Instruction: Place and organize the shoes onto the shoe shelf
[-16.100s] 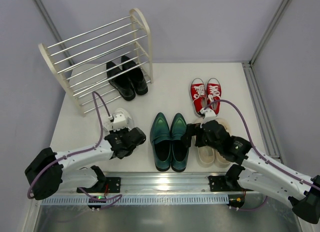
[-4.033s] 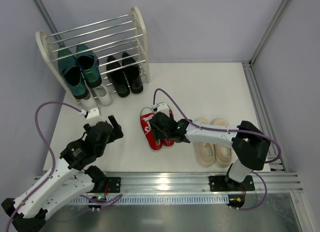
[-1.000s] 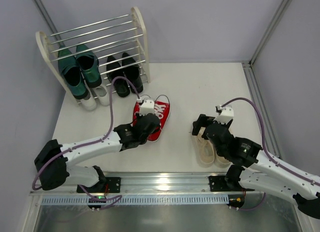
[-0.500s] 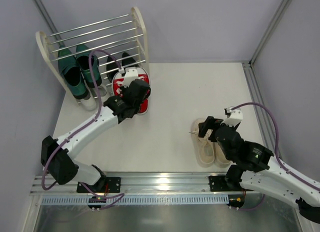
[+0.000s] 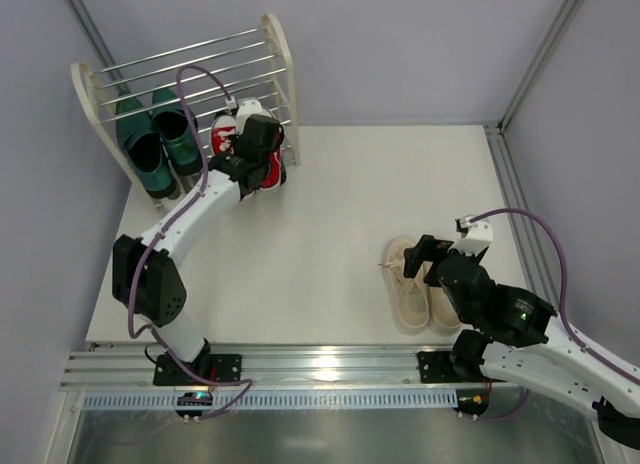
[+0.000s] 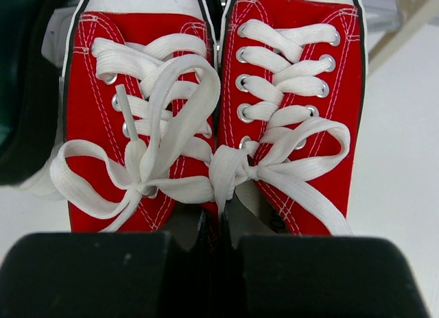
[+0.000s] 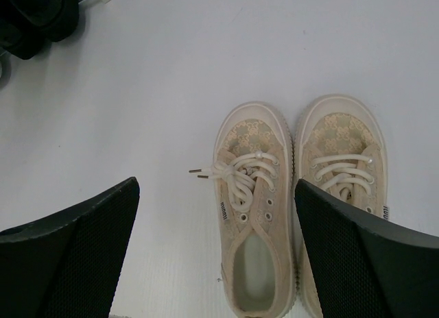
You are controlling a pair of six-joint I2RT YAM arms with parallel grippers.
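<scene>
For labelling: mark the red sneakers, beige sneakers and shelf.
red sneakers [image 6: 147, 119]: left wrist view, laces of one shoe.
beige sneakers [image 7: 245, 175]: right wrist view, laces of one shoe.
shelf [image 5: 278, 34]: top external view, cream end frame.

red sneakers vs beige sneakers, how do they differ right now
The red sneakers are bright red with white toes; the beige sneakers are pale and patterned. The red pair is at the shelf, the beige pair on the table. The left gripper pinches the red pair; the open right gripper hangs over the beige pair. Both are laced, side by side.
</scene>
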